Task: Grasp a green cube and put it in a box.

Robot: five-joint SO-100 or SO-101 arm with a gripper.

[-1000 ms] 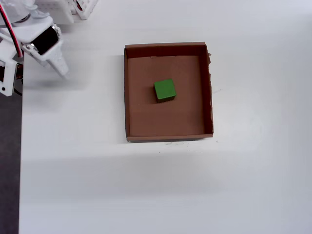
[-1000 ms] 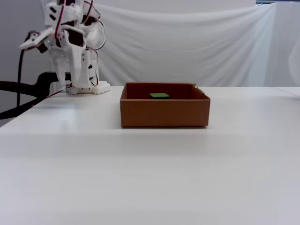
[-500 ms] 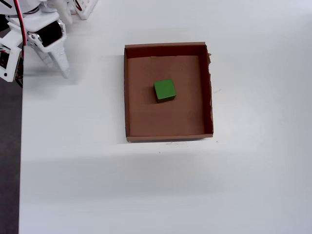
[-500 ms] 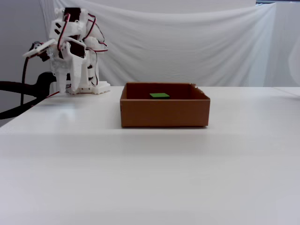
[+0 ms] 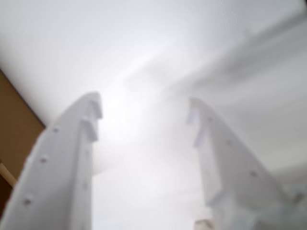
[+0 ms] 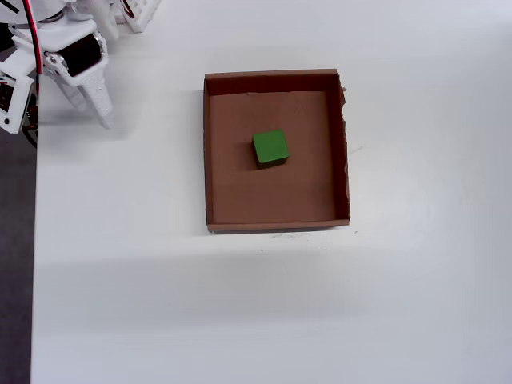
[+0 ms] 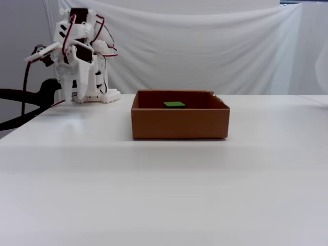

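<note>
Small bright-green cube [image 6: 270, 148] rests on floor of shallow brown cardboard box [image 6: 274, 79]: placement looks done. White 2-finger pincer [image 5: 144, 115] released, empty, well apart over white desk [image 6: 240, 304].

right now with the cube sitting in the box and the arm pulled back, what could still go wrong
Little is at stake: the green cube already lies near the middle of the box, and the hand is open, empty and well to its left in the overhead view.

1. The hand hangs low over the table's left edge, so a downward move might hit it.
2. A sweep rightward could shove the low-walled box.
</note>
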